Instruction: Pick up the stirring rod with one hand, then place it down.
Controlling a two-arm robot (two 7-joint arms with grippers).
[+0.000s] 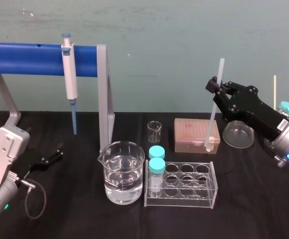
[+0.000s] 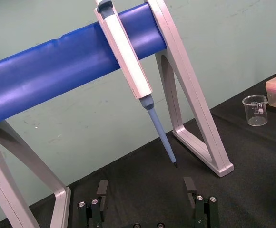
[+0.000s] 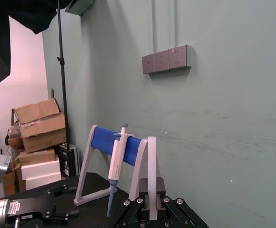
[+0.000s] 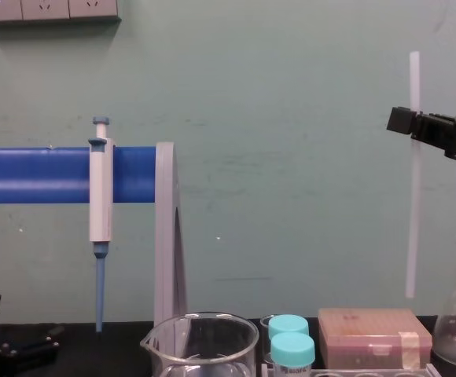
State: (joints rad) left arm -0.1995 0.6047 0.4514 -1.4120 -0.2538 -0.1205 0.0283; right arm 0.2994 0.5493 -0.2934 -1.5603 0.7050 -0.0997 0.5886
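Observation:
The stirring rod (image 1: 213, 117) is a thin white translucent stick held nearly upright at the right of the table. My right gripper (image 1: 216, 87) is shut on its upper part. In the chest view the stirring rod (image 4: 413, 220) hangs clear of the table, its lower end just above the level of the pink box's top, with the right gripper (image 4: 405, 122) clamped high on it. The right wrist view shows the stirring rod (image 3: 152, 161) standing between the two fingers of the right gripper (image 3: 152, 192). My left gripper (image 1: 55, 154) rests low at the far left, open and empty (image 2: 146, 190).
A white-and-blue pipette (image 1: 70, 79) hangs on a blue-barred stand (image 1: 30, 59) at the back left. A beaker of water (image 1: 123, 172), a clear tube rack (image 1: 184, 185) with two capped tubes, a small beaker (image 1: 154, 130), a pink box (image 1: 194, 134) and a flask (image 1: 238, 134) stand mid-table.

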